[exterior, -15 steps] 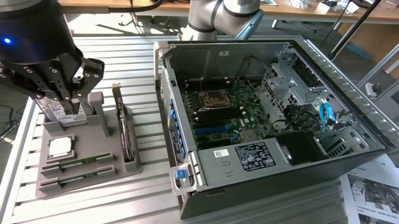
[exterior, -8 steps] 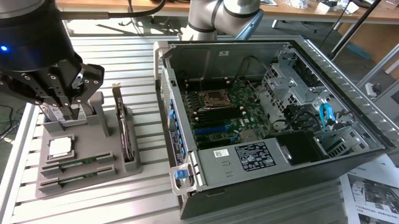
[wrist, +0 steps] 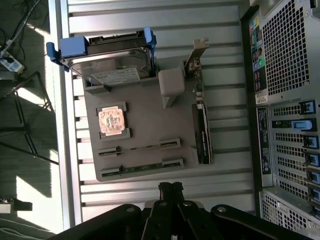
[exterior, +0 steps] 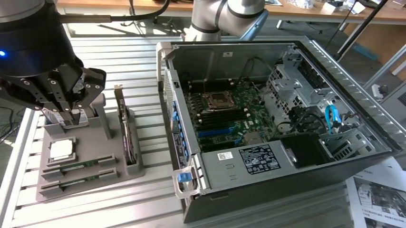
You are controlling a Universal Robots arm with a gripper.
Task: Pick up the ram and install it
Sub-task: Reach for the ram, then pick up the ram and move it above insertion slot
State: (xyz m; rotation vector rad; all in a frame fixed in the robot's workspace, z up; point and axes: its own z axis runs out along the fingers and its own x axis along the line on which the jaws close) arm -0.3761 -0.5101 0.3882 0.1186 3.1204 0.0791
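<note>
Gripper (exterior: 68, 118) clenched, empty, hovering over the grey tray (exterior: 98, 149). Ram (exterior: 81, 166) stands on edge in a slot along the tray's end edge. Judged light, stiff, thin, fragile; grip the long top edge mid-length.

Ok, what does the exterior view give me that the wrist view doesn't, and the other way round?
Exterior view adds the inside of the open grey metal computer case: the green motherboard and its square processor socket. Wrist view adds the silver hard drive in blue brackets, standing on edge, and the case's perforated outer panel. Both share the grey plastic holder tray, the square silver processor chip, two long green ram sticks lying in their slots, the dark expansion card on edge, and the shut black gripper.
</note>
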